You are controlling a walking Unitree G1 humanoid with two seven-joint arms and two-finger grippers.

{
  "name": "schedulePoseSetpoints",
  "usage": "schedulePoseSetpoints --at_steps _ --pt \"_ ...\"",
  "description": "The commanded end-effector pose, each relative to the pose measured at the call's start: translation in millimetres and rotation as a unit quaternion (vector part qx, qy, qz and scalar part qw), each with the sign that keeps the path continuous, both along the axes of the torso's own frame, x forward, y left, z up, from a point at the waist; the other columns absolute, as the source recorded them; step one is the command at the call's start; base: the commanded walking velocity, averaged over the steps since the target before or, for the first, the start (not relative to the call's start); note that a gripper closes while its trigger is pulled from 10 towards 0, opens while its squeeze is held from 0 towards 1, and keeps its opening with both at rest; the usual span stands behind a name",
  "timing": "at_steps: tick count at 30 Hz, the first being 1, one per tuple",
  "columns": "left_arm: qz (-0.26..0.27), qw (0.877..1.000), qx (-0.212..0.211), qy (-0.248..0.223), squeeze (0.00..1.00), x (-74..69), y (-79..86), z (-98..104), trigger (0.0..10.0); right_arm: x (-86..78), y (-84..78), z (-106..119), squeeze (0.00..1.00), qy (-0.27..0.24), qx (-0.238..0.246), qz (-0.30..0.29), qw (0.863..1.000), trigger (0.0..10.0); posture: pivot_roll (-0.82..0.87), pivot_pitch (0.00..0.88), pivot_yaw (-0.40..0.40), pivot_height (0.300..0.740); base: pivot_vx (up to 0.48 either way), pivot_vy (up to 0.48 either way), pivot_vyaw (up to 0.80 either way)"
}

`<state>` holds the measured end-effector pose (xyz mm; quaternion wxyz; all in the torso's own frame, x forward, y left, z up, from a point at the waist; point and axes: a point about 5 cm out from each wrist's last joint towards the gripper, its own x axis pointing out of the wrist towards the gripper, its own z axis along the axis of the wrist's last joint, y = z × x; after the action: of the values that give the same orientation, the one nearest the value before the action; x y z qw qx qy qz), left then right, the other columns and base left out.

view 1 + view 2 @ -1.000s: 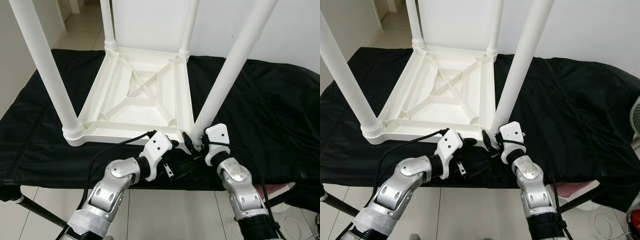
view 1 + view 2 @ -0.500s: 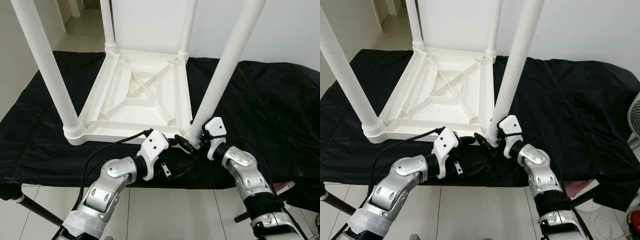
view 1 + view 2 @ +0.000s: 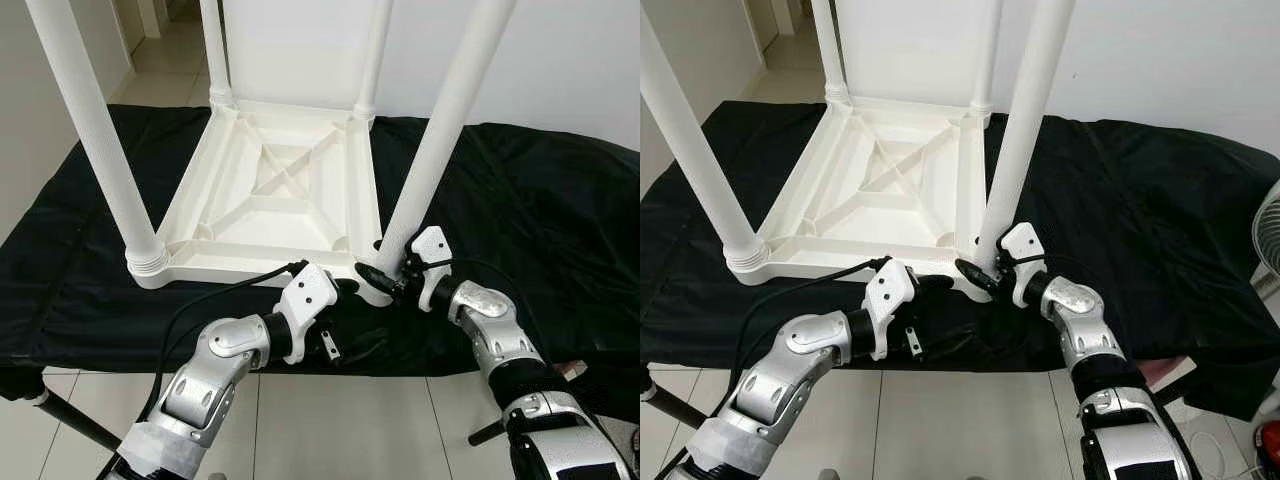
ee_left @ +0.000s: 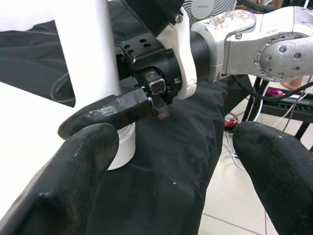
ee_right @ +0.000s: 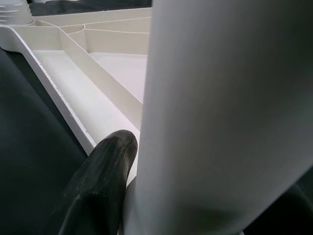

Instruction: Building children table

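Note:
A white children's table (image 3: 270, 195) lies upside down on a black cloth, with its legs standing upward. The near-right leg (image 3: 430, 150) stands at the table's near-right corner, leaning slightly to the right. My right gripper (image 3: 385, 278) is shut on the base of this leg; one finger (image 5: 102, 176) lies against the white tube (image 5: 225, 112). My left gripper (image 4: 176, 161) is open just in front of the same corner, left of the right gripper, with its fingers (image 4: 73, 181) wide apart and nothing between them.
The near-left leg (image 3: 95, 130) and two far legs (image 3: 215, 50) stand upright. The black cloth (image 3: 540, 220) covers a low platform whose front edge is right at my arms, with tiled floor (image 3: 330, 420) below. A fan (image 3: 1268, 235) stands at the far right.
The right gripper has carried the leg's base inward toward the table corner, and the leg now stands more upright. The left gripper has edged away from that corner.

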<state>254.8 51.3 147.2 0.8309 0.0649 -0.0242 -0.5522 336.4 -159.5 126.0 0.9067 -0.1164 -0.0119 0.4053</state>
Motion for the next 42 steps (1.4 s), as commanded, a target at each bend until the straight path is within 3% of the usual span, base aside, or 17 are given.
schedulePoseSetpoints --at_steps 1,2,3,4,5,14,20,22,29,31,36,39,42 --pt "-0.023 1.0 0.003 -0.002 0.0 -2.9 -2.8 0 10.0 -3.1 -6.8 -12 0.0 0.027 -0.009 -0.009 1.0 0.0 0.0 0.0 -0.035 0.74 0.0 0.0 0.0" --pt "-0.023 1.0 0.003 -0.002 0.0 -2.9 -2.8 0 10.0 -3.1 -6.8 -12 0.0 0.027 -0.009 -0.009 1.0 0.0 0.0 0.0 -0.035 0.74 0.0 0.0 0.0" --pt "-0.025 1.0 0.002 -0.003 0.0 -1.8 -4.1 0 10.0 -1.8 -8.7 -12 0.0 0.027 -0.006 -0.018 0.999 1.7 -0.01 0.0 -0.036 0.74 0.0 0.0 0.0" --pt "-0.025 1.0 0.002 -0.003 0.0 -1.8 -4.1 0 10.0 -1.8 -8.7 -12 0.0 0.027 -0.006 -0.018 0.999 1.7 -0.01 0.0 -0.036 0.74 0.0 0.0 0.0" --pt "-0.026 1.0 0.001 -0.003 0.0 -0.9 -4.8 0 10.0 -1.7 -9.5 -12 0.0 0.028 -0.001 -0.022 0.999 10.0 -0.01 0.0 -0.036 0.74 0.0 0.0 0.0" --pt "-0.022 1.0 -0.003 -0.005 0.0 1.5 -7.3 0 10.0 -2.6 -9.5 -14 0.0 0.024 0.027 -0.057 0.998 10.0 -0.02 0.0 -0.046 0.74 0.0 0.0 0.0" --pt "-0.012 1.0 -0.006 -0.004 0.0 4.2 -8.4 -2 10.0 -1.8 -8.5 -20 0.0 0.018 0.018 -0.131 0.991 10.0 -0.02 0.0 -0.063 0.74 0.0 0.0 0.0" --pt "0.002 1.0 -0.008 -0.004 0.0 6.7 -7.9 -3 10.0 -4.6 -5.5 -25 0.0 0.02 0.034 -0.188 0.981 10.0 -0.01 0.0 -0.074 0.74 0.0 0.0 0.0" --pt "0.023 1.0 -0.009 0.004 0.0 10.6 -5.0 -4 10.0 -8.9 -2.6 -28 0.0 0.03 0.064 -0.265 0.962 10.0 0.0 0.0 -0.083 0.74 0.0 0.0 0.0" --pt "0.044 0.999 -0.005 0.007 0.0 15.6 -2.1 -7 10.0 -13.7 3.6 -31 0.0 0.027 0.083 -0.316 0.945 10.0 -0.01 0.0 -0.089 0.74 0.0 0.0 0.0" --pt "0.055 0.998 -0.002 0.004 0.0 19.0 -0.9 -7 10.0 -16.9 8.7 -32 0.0 0.024 0.094 -0.344 0.934 10.0 -0.01 0.0 -0.089 0.74 0.0 0.0 0.0" --pt "0.061 0.998 -0.002 0.003 0.0 24.7 0.4 -6 10.0 -23.7 18.4 -35 0.0 0.021 0.101 -0.392 0.914 10.0 -0.01 0.0 -0.083 0.74 0.0 0.0 0.0" --pt "0.063 0.998 -0.001 0.001 0.0 27.5 1.4 -5 10.0 -27.0 23.1 -35 0.0 0.022 0.108 -0.412 0.904 10.0 -0.02 0.0 -0.075 0.74 0.0 0.0 0.0"
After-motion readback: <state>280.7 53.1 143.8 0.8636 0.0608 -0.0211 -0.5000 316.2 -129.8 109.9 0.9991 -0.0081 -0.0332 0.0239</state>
